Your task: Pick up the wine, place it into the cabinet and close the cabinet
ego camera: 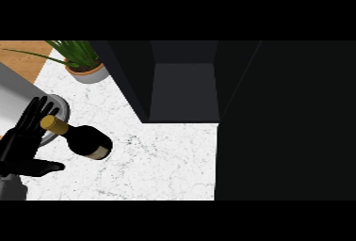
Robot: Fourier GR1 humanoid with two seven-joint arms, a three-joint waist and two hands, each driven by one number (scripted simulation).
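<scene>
The left hand (24, 141) is at the left side. Its fingers are straight and point up, a little spread. Its thumb sticks out sideways, toward the right. It holds nothing. Only a small bit of its grey arm (12, 188) shows below it, cut off by the edge.

The wine bottle (87, 141) stands upright on the white counter (160, 160), just to the right of the hand. Its gold top (50, 123) shows in front of the fingers. It is hard to tell if the top touches the fingers or only covers them.

A round grey thing (61, 113) peeks out from behind the fingers. The hand and bottle hide most of it, so what it is stays unclear.

Up and to the right of the hand, well apart from it, stands the dark cabinet (184, 89). It is open, and its inside is dim grey. Farther right, all is a big black shape (285, 117) with nothing to make out in it.

Above the hand is a green plant (80, 54) in a pot (90, 74). Its leaves are cut off at the top.
</scene>
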